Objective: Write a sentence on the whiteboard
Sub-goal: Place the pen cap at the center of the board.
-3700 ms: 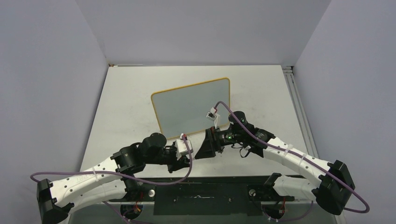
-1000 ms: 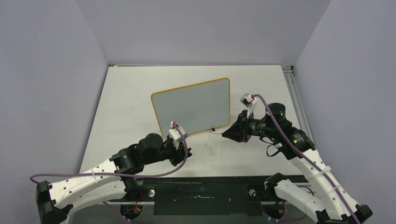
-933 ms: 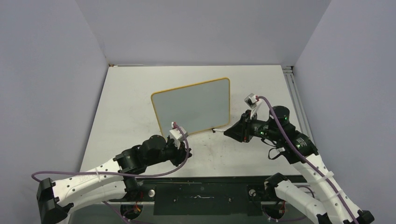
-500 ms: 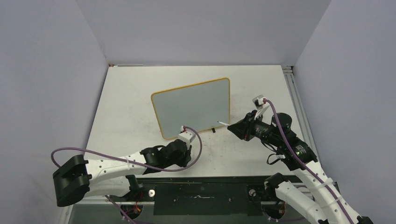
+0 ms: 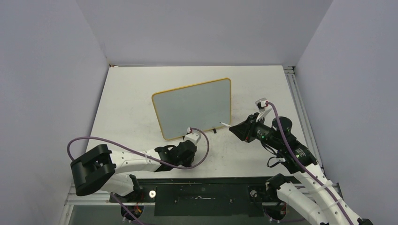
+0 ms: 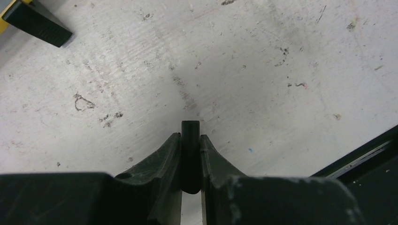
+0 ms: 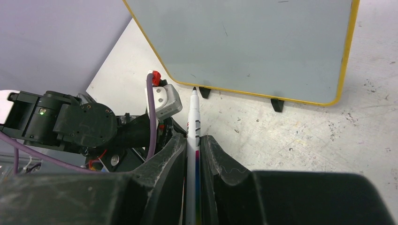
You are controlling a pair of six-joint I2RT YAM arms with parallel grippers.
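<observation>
The whiteboard [image 5: 192, 107] stands on the table on its small black feet, with a yellow frame and a pale grey face [image 7: 244, 42]. No sentence shows on it. My right gripper [image 5: 233, 127] hovers off the board's lower right corner. In the right wrist view this gripper [image 7: 192, 138] is shut on a slim white marker [image 7: 193, 117], whose bare tip points toward the board's lower edge. My left gripper [image 5: 187, 155] hangs low over the table in front of the board. In the left wrist view that gripper [image 6: 190, 136] is shut on a short black cap [image 6: 190, 129].
One black board foot [image 6: 37, 23] lies at the top left of the left wrist view. The table's dark front edge [image 6: 366, 154] runs close by. A metal rail [image 5: 296, 96] lines the table's right side. Grey walls enclose the table on three sides.
My left arm has folded, its elbow rising and its gripper dropping toward the table. My right gripper has closed on the marker and moved up and to the right.
</observation>
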